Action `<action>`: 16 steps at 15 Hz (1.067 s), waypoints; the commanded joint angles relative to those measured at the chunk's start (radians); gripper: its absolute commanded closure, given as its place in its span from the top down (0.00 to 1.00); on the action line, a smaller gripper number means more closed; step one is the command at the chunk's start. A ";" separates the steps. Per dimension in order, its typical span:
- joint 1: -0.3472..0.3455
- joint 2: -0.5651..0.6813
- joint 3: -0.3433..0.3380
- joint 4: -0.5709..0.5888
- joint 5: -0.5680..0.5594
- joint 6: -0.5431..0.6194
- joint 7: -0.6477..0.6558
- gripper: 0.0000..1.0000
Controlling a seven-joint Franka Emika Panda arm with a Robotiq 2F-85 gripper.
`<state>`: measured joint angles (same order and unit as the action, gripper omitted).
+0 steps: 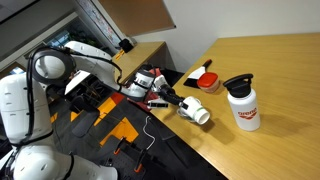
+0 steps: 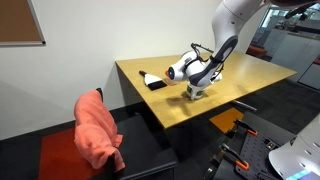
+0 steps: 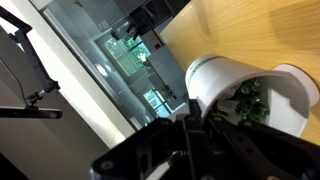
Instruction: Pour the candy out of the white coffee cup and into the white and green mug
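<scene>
Closest to the wrist camera sat the tool (image 3: pixel 205 125), its dark fingers closed narrowly on the wall of the white coffee cup (image 3: pixel 222 80). The cup was tipped on its side straight ahead of the tool, touching it, with its mouth turned back towards the camera. Green and pale candy (image 3: pixel 250 100) showed inside the white interior, close to the rim.

In an exterior view the tool (image 1: pixel 180 103) reached out level from the arm over the near edge of the wooden worktop (image 1: pixel 285 65), and the white coffee cup (image 1: pixel 196 112) stuck out from its tip, base pointing down and away from the arm. The cup hung clear above the worktop. A tall white bottle with a black lid (image 1: pixel 242 103) stood upright near the cup, further along the worktop and apart from it. A red-and-white bowl (image 1: pixel 207 80) sat just behind the tool.

In an exterior view the arm came down from above to the worktop (image 2: pixel 255 75), and a red cloth (image 2: pixel 100 130) lay draped over a chair beside it.
</scene>
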<state>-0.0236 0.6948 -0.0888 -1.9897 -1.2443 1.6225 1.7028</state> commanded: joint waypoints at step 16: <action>0.061 0.236 0.011 0.218 -0.032 -0.350 -0.076 0.01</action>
<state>0.0325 0.8964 -0.0746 -1.8165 -1.2547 1.3321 1.6684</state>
